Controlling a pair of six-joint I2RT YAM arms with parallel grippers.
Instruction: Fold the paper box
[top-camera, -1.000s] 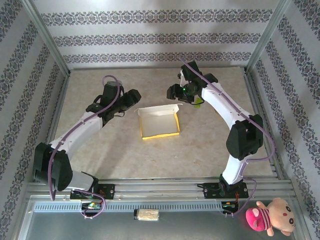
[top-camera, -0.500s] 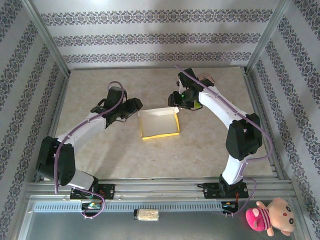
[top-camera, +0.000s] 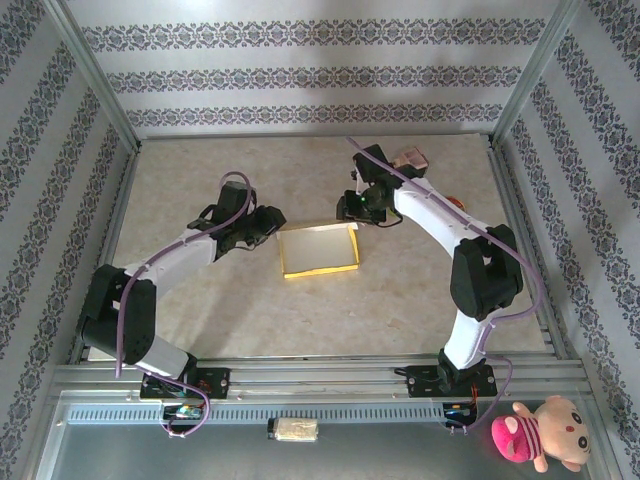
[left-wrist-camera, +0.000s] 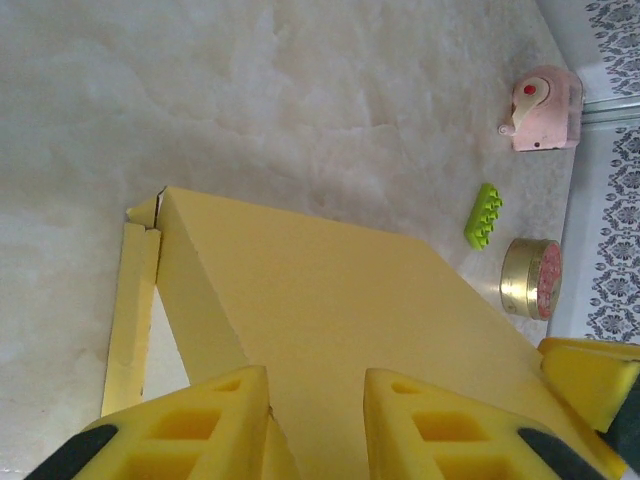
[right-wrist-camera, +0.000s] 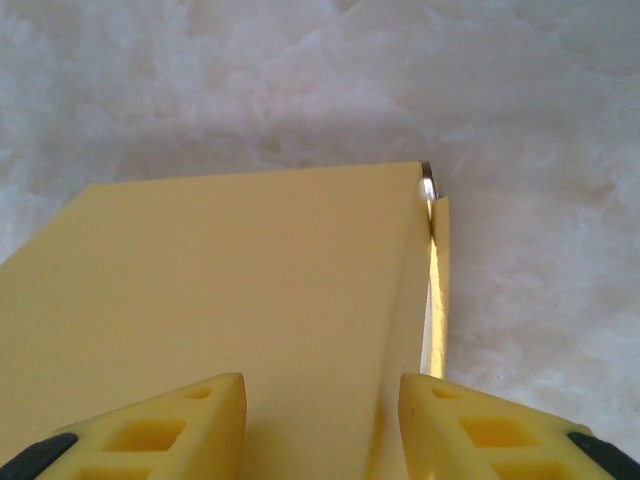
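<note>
The paper box (top-camera: 318, 250) lies mid-table, its yellow walls raised and a pale panel leaning over its inside from the back edge. My left gripper (top-camera: 275, 222) is at the box's back left corner, my right gripper (top-camera: 352, 207) at its back right corner. In the left wrist view the yellow panel (left-wrist-camera: 330, 290) slopes away just beyond my open left gripper (left-wrist-camera: 316, 400), with a narrow side flap (left-wrist-camera: 132, 300) at its left. In the right wrist view the same yellow panel (right-wrist-camera: 230, 280) lies under and beyond my open right gripper (right-wrist-camera: 322, 400). Nothing is pinched between either pair of fingers.
A small pink box-like item (top-camera: 411, 159) sits at the back right, seen as well in the left wrist view (left-wrist-camera: 543, 108) with a green toothed piece (left-wrist-camera: 483, 214) and a round tin (left-wrist-camera: 532, 277). A plush toy (top-camera: 540, 432) lies off the table's front right.
Both grippers have closed in on the box's back corners. The back flap, upright a second ago, now leans forward over the box.
</note>
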